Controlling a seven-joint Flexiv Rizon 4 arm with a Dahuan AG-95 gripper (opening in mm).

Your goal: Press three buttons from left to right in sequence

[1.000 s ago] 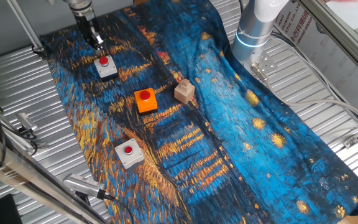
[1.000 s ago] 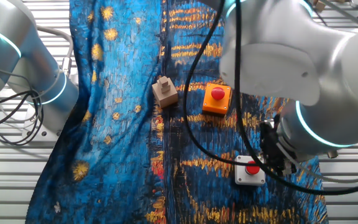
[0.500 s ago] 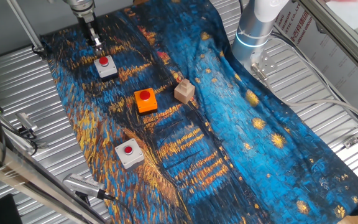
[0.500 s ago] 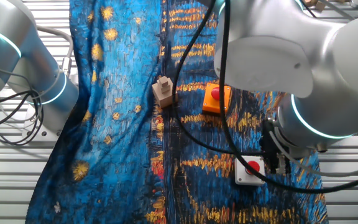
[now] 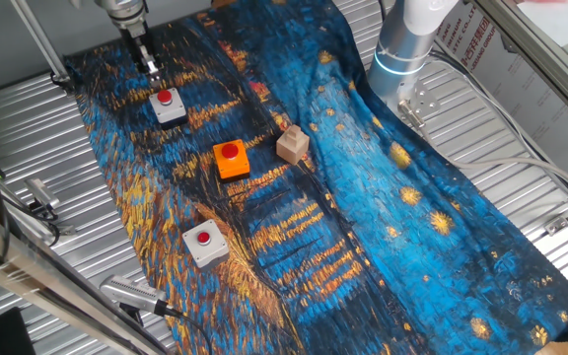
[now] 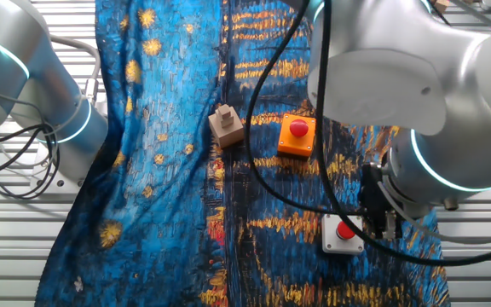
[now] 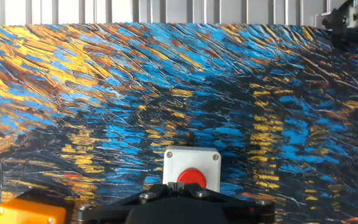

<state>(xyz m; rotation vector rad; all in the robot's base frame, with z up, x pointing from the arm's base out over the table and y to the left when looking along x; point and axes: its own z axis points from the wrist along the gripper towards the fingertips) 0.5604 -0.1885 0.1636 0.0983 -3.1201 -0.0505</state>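
Note:
Three red-topped buttons sit in a row on the blue painted cloth. In one fixed view they are a grey one at the far end, an orange one in the middle and a grey one nearest. My gripper hangs just beyond the far grey button, well above the cloth. In the hand view that button lies right ahead of my gripper, whose fingertips touch each other, shut and empty. The other fixed view shows my gripper beside this grey button and the orange one; the third is hidden.
A tan wooden block stands right of the orange button, left of it in the other fixed view. The cloth covers a ribbed metal table. The arm's base stands at the back. Metal tools lie at the near-left edge.
The gripper has shifted only slightly beside the far grey button. In the other fixed view the arm's upper links shifted only slightly, the orange button staying in view.

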